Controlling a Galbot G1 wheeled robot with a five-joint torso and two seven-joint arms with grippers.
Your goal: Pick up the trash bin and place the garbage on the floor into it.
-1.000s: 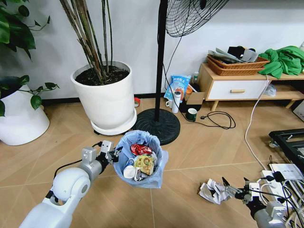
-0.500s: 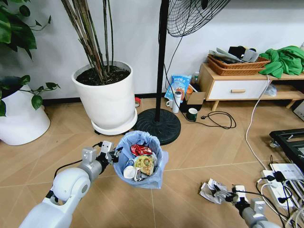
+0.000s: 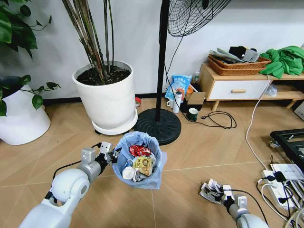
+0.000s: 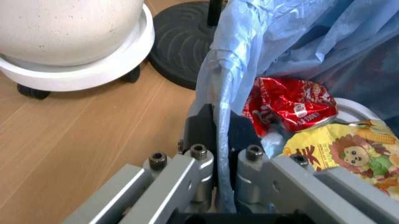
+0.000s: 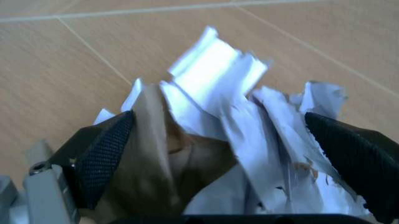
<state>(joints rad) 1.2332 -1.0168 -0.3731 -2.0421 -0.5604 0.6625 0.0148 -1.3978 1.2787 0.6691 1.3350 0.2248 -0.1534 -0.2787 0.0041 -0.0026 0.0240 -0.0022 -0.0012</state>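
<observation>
Right gripper [image 5: 224, 140] — jaws spread — straddles crumpled white paper [image 5: 231, 116] on the floor [image 5: 74, 56].

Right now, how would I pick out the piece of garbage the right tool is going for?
Start at the fan's round black base and come forward past the trash bin with its blue bag. To the bin's right, a crumpled white paper wad lies on the floor, between the open right tool's fingers. It is the loose litter outside the bin.

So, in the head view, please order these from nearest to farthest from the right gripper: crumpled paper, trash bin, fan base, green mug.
1. Crumpled paper, between the right gripper's open fingers.
2. Trash bin, to its left.
3. Fan base and green mug, both farther back: too close to call.
</observation>
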